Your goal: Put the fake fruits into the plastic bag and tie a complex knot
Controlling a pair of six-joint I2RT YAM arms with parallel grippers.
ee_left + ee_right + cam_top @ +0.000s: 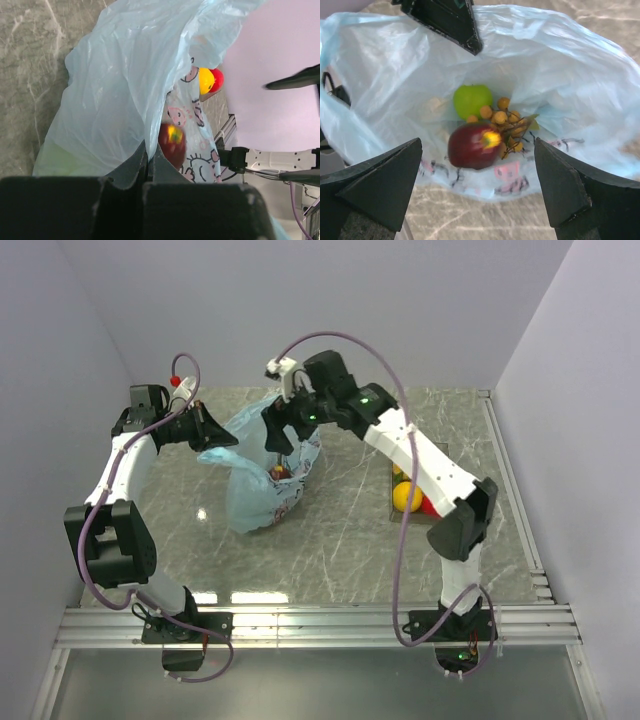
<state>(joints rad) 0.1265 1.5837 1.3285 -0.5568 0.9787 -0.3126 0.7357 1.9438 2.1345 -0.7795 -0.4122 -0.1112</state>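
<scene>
Left gripper is pinched tight on the rim of the bag, propping the mouth up, while the right gripper hangs wide open above it. A dark red fruit sits inside by the green apple and brown bunch. That film looks thin, light and slippery, so grab gathered folds near the rim.

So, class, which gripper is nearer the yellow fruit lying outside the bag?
Right. The right gripper hangs open over the mouth of the plastic bag, left of the yellow fruit. The left gripper pinches the bag's far-left rim, farther off.
</scene>
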